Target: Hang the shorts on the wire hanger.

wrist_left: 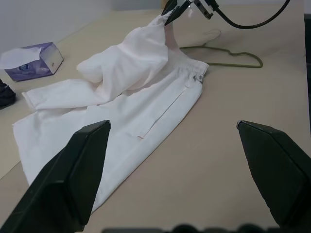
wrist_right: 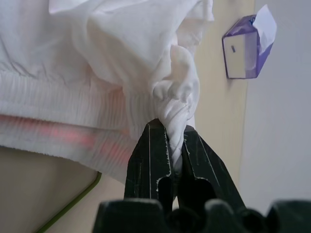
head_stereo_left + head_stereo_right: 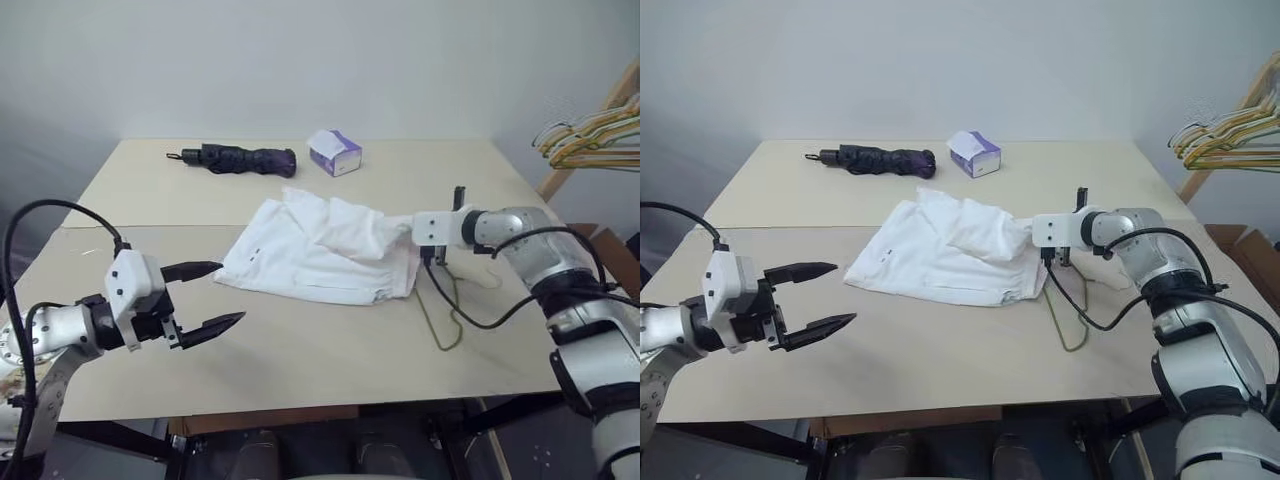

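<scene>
The white shorts (image 3: 320, 255) lie spread in the middle of the table, their gathered waistband toward the right. My right gripper (image 2: 176, 133) is shut on a bunched fold of that waistband and holds it a little off the table (image 3: 412, 228). The thin wire hanger (image 3: 445, 320) lies flat beside the shorts at the right, part of it tucked under the cloth; the left wrist view has it beyond the shorts (image 1: 228, 51). My left gripper (image 3: 230, 292) hovers open near the front left, apart from the shorts' hem, with nothing between its fingers.
A folded dark umbrella (image 3: 240, 158) and a white-purple tissue box (image 3: 335, 153) sit at the back of the table (image 3: 300, 370). A bunch of coloured hangers (image 3: 590, 135) hangs on a wooden rack off the table's right side.
</scene>
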